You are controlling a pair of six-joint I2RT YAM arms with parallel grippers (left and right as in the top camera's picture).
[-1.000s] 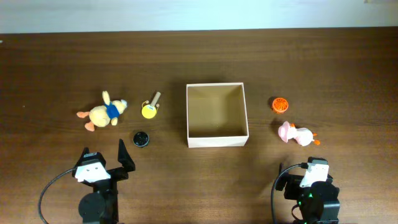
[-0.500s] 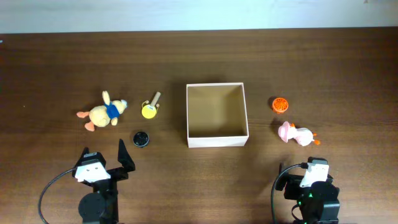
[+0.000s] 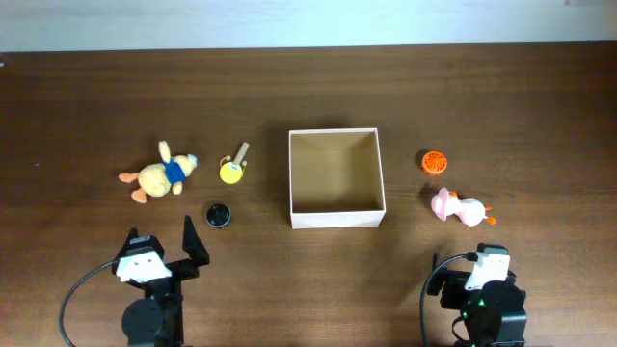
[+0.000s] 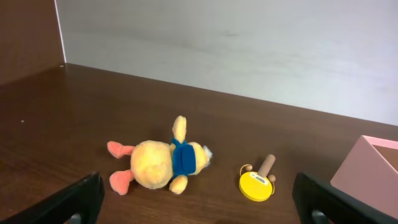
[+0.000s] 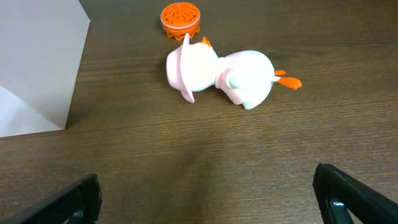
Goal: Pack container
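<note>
The container (image 3: 337, 218), a square cardboard box with cream walls and a tan inside, stands at mid-table with nothing in it. Left of it lie a yellow plush duck with a blue scarf (image 3: 159, 175), a yellow disc toy with a wooden handle (image 3: 231, 170) and a small black disc (image 3: 219, 214). Right of it lie an orange round toy (image 3: 435, 162) and a pink-and-white duck toy (image 3: 458, 208). My left gripper (image 3: 160, 241) is open and empty, near the table's front, below the plush duck. My right gripper (image 3: 469, 262) is open and empty, just in front of the pink duck.
The left wrist view shows the plush duck (image 4: 158, 163), the yellow disc toy (image 4: 256, 184) and a corner of the container (image 4: 373, 168). The right wrist view shows the pink duck (image 5: 217, 71), the orange toy (image 5: 180, 17) and the container wall (image 5: 37, 68). A pale wall runs behind the table.
</note>
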